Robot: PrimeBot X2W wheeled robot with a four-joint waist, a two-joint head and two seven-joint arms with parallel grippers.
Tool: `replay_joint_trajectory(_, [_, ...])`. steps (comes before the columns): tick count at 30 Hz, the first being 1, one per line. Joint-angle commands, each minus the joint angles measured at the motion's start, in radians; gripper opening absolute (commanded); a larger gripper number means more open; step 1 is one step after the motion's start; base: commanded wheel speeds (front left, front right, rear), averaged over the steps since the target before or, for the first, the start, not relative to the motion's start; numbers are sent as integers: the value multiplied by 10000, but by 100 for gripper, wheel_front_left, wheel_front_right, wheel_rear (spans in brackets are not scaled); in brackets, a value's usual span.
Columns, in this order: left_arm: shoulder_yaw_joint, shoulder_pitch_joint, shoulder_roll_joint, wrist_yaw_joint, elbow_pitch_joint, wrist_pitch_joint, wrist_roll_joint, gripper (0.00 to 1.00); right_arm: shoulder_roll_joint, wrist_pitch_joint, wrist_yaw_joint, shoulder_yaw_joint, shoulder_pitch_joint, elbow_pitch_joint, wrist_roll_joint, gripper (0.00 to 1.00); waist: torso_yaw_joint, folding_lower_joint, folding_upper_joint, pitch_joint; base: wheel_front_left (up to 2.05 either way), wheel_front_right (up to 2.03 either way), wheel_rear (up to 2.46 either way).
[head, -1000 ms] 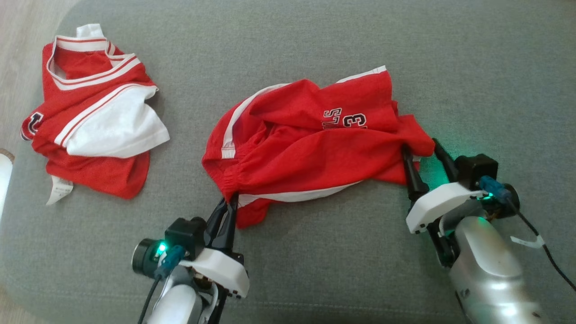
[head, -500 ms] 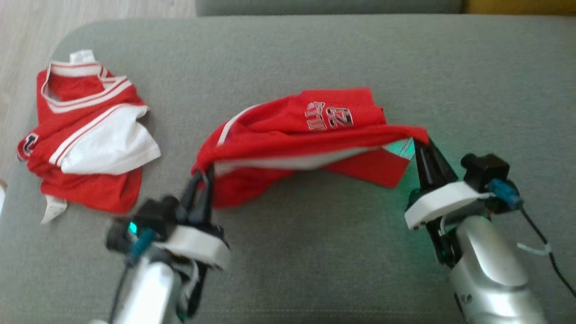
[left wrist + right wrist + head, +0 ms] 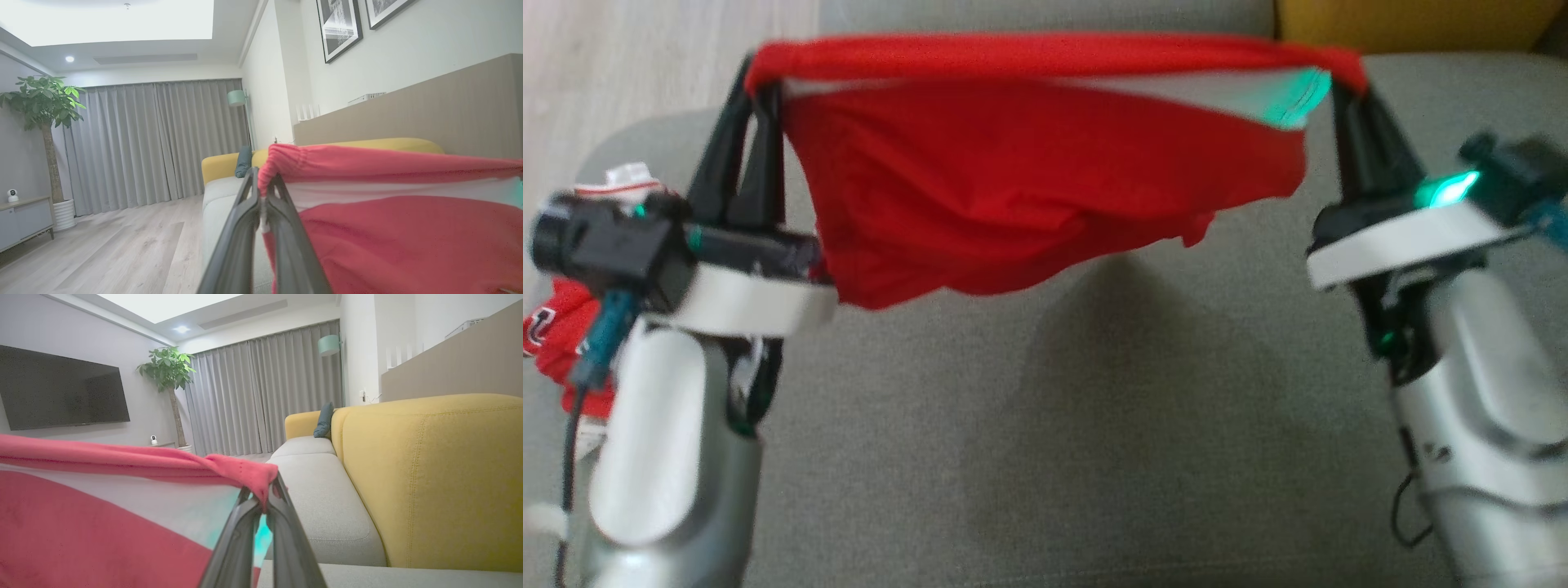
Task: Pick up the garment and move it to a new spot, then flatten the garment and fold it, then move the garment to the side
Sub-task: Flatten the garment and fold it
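The red garment (image 3: 1045, 180) hangs in the air across the upper half of the head view, stretched like a washing line between the two claws and well clear of the grey cushion (image 3: 1045, 441), where its shadow falls in the middle of the frame. The left gripper (image 3: 760, 82), at the upper left, is clenched on one end of the top edge. In the left wrist view its two fingers close on the gathered elastic band with only the pinched cloth between them. The right gripper (image 3: 1347, 94), at the upper right, is clenched in the same way on the other end, and in the right wrist view the cloth folds over its tips. I judge that the two ends are held wide apart and at about equal height so that the top edge is straight and the loose cloth falls by its own weight, which opens the wrinkles before the garment is laid at a new spot. The lower part is bunched and sags more toward the lower left, so it is not flat yet. A second red and white garment (image 3: 551, 351) lies at the left edge, partly hidden behind the left arm, and the new spot should probably avoid it. The task seems to be in its first part, the moving; flattening and folding are not yet done.
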Motion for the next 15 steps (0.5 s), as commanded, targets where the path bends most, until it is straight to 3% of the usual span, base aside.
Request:
replay_joint_trajectory(1, [498,-671,490,7,-131,-51,107,0,-214,200,62,-71,-512,-401,135,0,-48,0,0,326,0,0,0])
replay_joint_trajectory(7, [-20,-2939,681,-245,1367,-51,364,0,-473,556,62,-136,-2233,-222,-11,0,-112,0,0,1676,0,0,0])
replay_joint_trajectory(15, [1,-6716,322,31,2613,-51,516,0,-332,-1009,62,-1027,-6007,2210,-1511,0,-307,0,0,2948,0,0,0])
